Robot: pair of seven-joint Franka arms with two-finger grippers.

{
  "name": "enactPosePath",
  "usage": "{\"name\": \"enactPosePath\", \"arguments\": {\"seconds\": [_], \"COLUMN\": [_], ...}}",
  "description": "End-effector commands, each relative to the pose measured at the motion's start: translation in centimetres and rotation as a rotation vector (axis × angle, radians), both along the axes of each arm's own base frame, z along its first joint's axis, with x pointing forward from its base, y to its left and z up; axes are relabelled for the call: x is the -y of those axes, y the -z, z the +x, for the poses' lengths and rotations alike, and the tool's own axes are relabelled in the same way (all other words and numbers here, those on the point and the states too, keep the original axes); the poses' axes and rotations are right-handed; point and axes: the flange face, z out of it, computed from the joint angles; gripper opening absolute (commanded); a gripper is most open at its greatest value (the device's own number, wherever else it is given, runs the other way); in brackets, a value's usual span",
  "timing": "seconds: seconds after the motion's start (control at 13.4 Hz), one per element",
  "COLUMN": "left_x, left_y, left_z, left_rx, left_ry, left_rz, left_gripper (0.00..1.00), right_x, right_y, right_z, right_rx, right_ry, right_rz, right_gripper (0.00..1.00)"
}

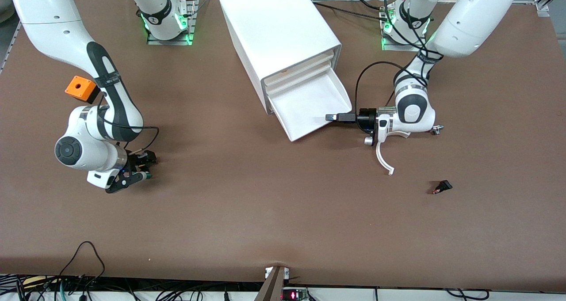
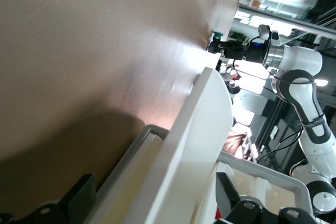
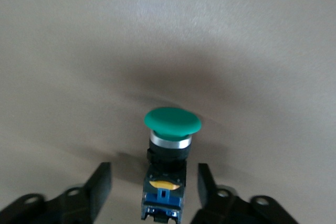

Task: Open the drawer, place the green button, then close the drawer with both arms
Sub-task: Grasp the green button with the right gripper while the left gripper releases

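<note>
The white cabinet (image 1: 278,31) stands at the middle of the table toward the robots, and its lowest drawer (image 1: 305,111) is pulled out. My left gripper (image 1: 334,116) is at the drawer's front corner, open. Its fingers (image 2: 79,195) straddle the drawer's front wall (image 2: 199,129) with room on both sides. The button (image 1: 148,176) lies on the table toward the right arm's end; in the right wrist view it shows a green cap (image 3: 172,120) and a blue rear. My right gripper (image 1: 140,170) is low around it, open, with a gap between each finger (image 3: 101,182) and the button's body.
An orange box with a hole (image 1: 81,88) sits beside the right arm, closer to the robots than the button. A small black-and-red switch (image 1: 442,187) lies toward the left arm's end, nearer the front camera. Cables hang along the table's front edge.
</note>
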Motion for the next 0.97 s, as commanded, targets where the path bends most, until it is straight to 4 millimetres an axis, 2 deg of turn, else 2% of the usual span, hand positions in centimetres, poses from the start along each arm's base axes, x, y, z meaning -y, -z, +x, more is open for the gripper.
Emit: {"name": "enactPosePath", "arguments": {"seconds": [0.0,0.22,0.3,0.37,0.52,0.67,0.82,0.89], "left_x": [-2.7,-7.0,-8.2,-9.4,-11.3,-12.8,-15.4,-16.4], "left_y": [-4.5,-8.3,-9.9,-11.5,-15.1,-17.7,-19.9,-21.4], "left_z": [0.6,2.5,3.3,4.1,5.2,5.4,5.3,5.0], "left_rx": [0.014,0.116,0.181,0.246,0.346,0.412,0.442,0.431], "left_ry": [0.082,0.229,0.306,0.384,0.502,0.59,0.653,0.67], "left_rz": [0.131,0.303,0.382,0.463,0.605,0.722,0.831,0.87], "left_gripper": [1.0,1.0,1.0,1.0,1.0,1.0,1.0,1.0], "right_x": [0.1,0.1,0.1,-0.2,-1.9,-5.4,-11.5,-15.3], "right_y": [-0.1,-0.5,-1.0,-1.7,-5.3,-10.0,-12.3,-13.6], "right_z": [-0.4,-0.3,-0.1,0.2,1.5,3.3,3.0,2.5], "right_rx": [0.006,0.005,0.015,0.022,-0.008,-0.061,-0.094,-0.103], "right_ry": [-0.016,-0.011,-0.011,-0.014,-0.009,0.053,0.108,0.148], "right_rz": [-0.003,-0.001,-0.001,0.001,0.015,0.039,0.046,0.052], "right_gripper": [0.47,0.1,0.03,0.0,0.0,0.01,0.01,0.0]}}
